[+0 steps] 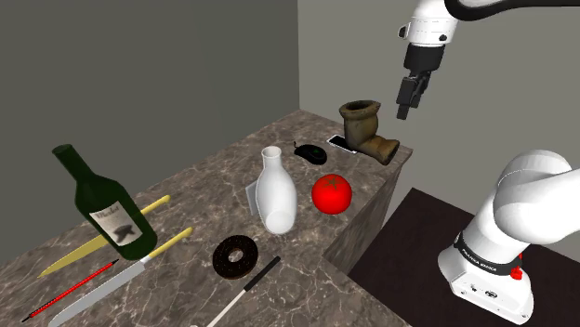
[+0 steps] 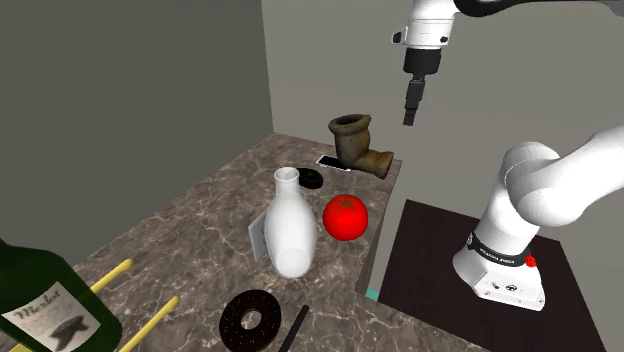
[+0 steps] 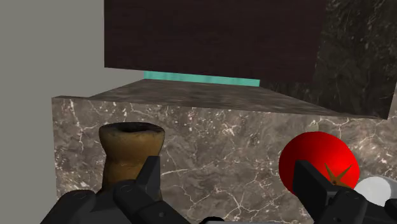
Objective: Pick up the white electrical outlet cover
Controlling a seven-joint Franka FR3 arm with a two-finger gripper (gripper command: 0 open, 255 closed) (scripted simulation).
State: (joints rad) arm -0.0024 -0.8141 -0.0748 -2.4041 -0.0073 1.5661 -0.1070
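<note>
hovering spread open high above the vase [image 1: 364, 125], the gripper [image 1: 405, 110] should pass the tomato [image 1: 331, 193] and descend clear of the white bottle [image 1: 275, 190] onto the cover [image 1: 252, 195] just beside it.

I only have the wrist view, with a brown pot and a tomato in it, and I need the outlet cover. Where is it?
Observer: The white outlet cover stands tilted right beside the white bottle, on the side away from the tomato.
Operator: And where's my gripper relative to that?
Observer: The gripper hangs in the air near the brown pot, with the bottle and the tomato between it and the cover.
</note>
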